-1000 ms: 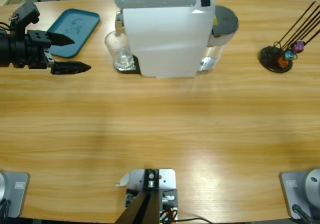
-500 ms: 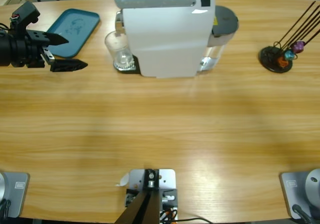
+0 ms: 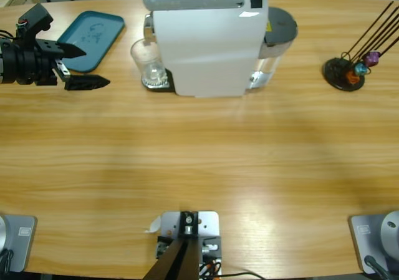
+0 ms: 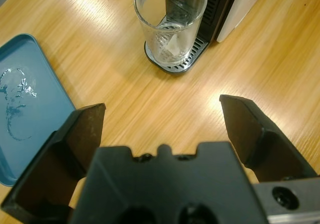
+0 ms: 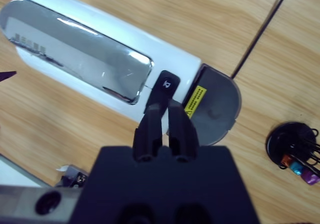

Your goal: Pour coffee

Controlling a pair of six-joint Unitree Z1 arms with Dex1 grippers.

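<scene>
Clear glass is what we are watching first: from above, the tumbler point(image 3: 148, 65) is standing on the drip grate at the front of the white coffee machine point(image 3: 209, 43), near the far edge of the wooden counter point(image 3: 199, 161). Our left pincer point(image 3: 84, 66) is hanging to the tumbler's left with its jaws spread apart, just beside a blue tray point(image 3: 92, 32) and well short of the glass. A rack of coloured capsules point(image 3: 350, 70) is sitting far off to the right.

Looking along the left wrist, we are seeing the tumbler point(image 4: 170, 22) straight ahead on its grate, with both jaws wide apart and empty. We cannot tell whether any coffee is lying in its bottom; the glass is looking nearly clear.

Looking along the right wrist, our right pincer point(image 5: 165, 119) is hovering above the machine point(image 5: 100, 69) with its jaws pressed together, pointing at the black button on top.

We judge that we are about to press the machine's button. Next, we are needing the right pincer to come down and press the black button.
</scene>
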